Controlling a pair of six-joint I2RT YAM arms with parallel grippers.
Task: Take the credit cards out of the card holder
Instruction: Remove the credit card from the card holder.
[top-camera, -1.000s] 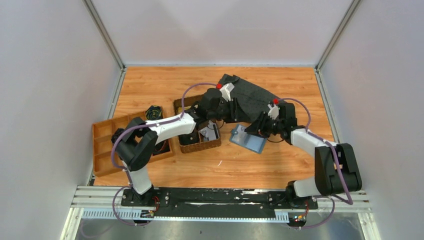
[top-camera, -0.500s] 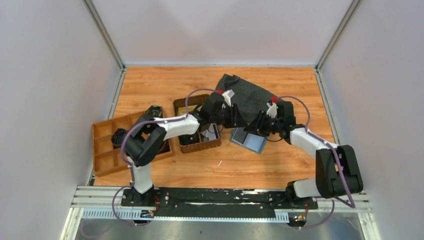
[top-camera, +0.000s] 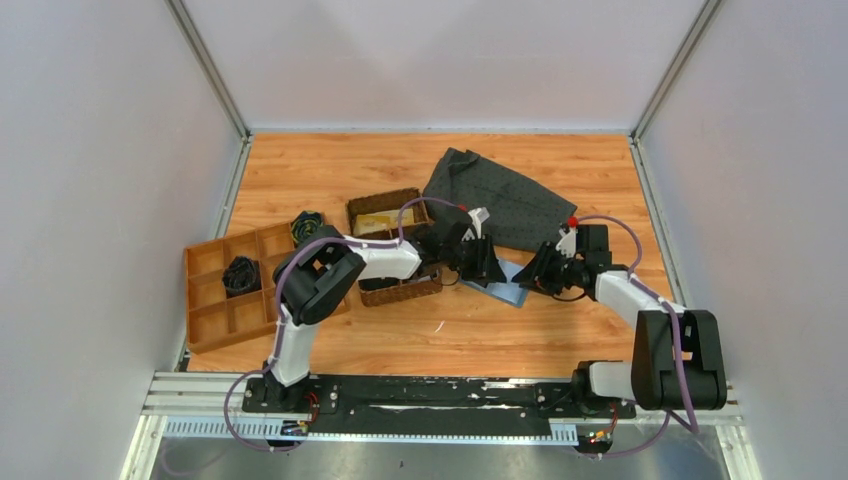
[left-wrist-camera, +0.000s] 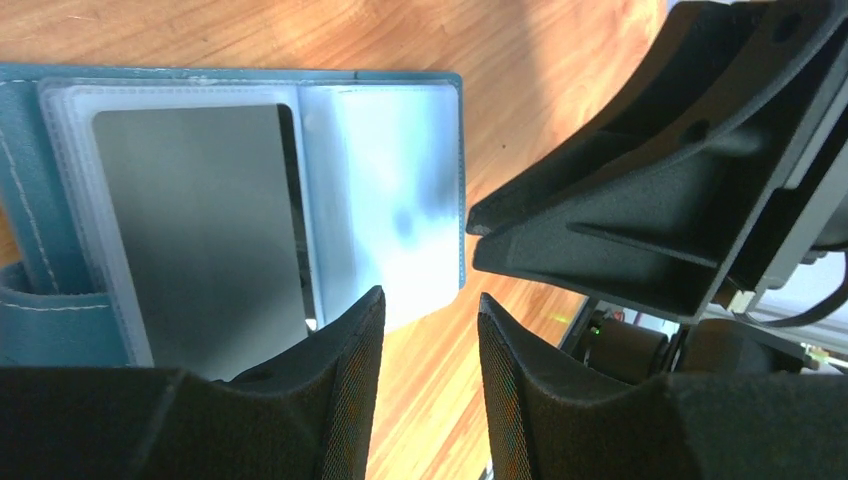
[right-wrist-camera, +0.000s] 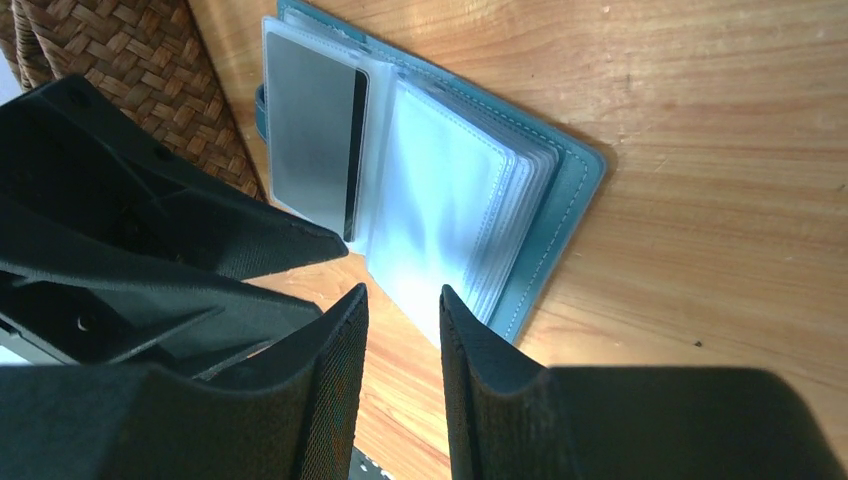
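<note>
The left gripper, jaws narrowly apart and empty, has dropped and swung across to the 9 o'clock edge of the small blue-teal bifold card holder. The right gripper, equally narrow and empty, has sunk to its 3 o'clock. The holder lies open on the wooden table, a flat grey credit card in its clear sleeve. The brown woven basket sits at 9 o'clock and the dark grey dotted cloth at 12. Extraction looks about to begin.
</note>
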